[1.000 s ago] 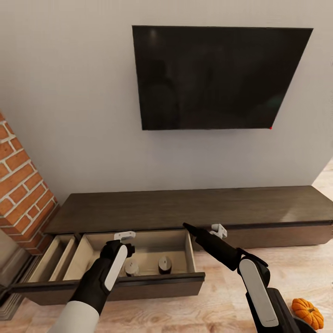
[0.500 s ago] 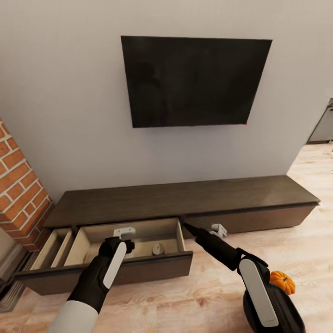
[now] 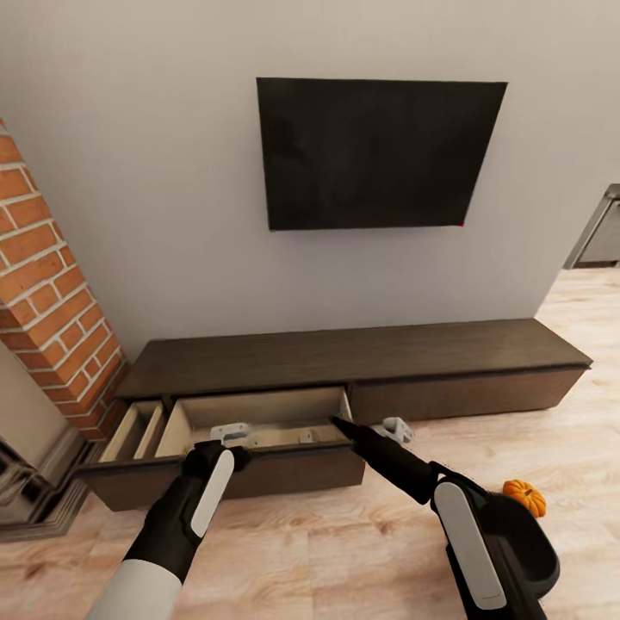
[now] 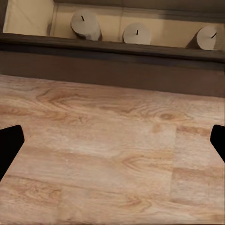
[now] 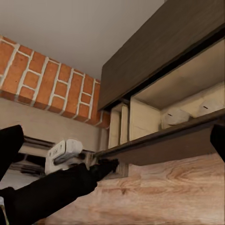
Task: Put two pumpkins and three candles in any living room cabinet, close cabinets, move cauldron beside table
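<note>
pumpkin [image 3: 524, 497] | on floor at robot's right, behind cauldron [image 3: 517, 551] | right gripper [image 3: 398, 428] nearer, jaw state cannot be told | left gripper [image 4: 112, 145] spread, empty | cabinet [image 3: 362, 357] drawer open, three candles [image 4: 137, 33] inside

My left arm [image 3: 185, 517] is black with a white panel and white sleeve; my right arm [image 3: 448, 508] matches, tapering black toward pale grey gripper hardware.

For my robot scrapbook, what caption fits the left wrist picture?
Three round grey candles sit in the open dark-brown wooden cabinet drawer beyond pale wood flooring.
</note>
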Available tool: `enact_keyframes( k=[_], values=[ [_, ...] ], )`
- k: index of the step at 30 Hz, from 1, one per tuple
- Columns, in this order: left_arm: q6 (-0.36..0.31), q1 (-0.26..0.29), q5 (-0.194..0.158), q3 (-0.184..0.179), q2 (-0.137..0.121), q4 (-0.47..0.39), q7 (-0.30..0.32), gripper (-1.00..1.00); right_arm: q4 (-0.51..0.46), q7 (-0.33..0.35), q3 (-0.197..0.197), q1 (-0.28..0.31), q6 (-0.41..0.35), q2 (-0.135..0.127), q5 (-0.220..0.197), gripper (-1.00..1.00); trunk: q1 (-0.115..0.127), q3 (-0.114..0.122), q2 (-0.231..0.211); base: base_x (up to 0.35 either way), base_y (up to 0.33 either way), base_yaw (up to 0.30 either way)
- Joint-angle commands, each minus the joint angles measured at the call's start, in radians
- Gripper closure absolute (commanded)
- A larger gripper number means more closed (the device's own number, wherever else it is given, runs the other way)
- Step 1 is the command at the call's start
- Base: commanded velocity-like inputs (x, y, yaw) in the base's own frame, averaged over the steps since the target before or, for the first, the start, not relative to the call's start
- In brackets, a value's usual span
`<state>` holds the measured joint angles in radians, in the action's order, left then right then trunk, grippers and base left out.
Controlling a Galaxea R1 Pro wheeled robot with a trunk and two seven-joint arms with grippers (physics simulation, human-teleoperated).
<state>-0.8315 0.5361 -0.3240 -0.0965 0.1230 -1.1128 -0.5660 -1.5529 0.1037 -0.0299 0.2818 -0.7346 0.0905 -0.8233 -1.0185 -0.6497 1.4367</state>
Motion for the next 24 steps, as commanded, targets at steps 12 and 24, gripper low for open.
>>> enact_keyframes(
  k=[12, 24],
  values=[
    [0.002, 0.000, -0.011, -0.003, 0.000, 0.001, -0.009, -1.00, 0.041, -0.365, -0.100, 0.007, -0.004, 0.024, 0.007, -1.00, 0.001, 0.002, 0.001, -0.213, 0.189, 0.121],
    [0.013, -0.001, 0.000, -0.023, 0.005, 0.005, -0.009, -1.00, 0.189, -0.877, -0.269, 0.098, -0.012, 0.084, 0.005, -1.00, 0.001, 0.002, 0.001, -0.006, 0.006, 0.001]
  ],
)
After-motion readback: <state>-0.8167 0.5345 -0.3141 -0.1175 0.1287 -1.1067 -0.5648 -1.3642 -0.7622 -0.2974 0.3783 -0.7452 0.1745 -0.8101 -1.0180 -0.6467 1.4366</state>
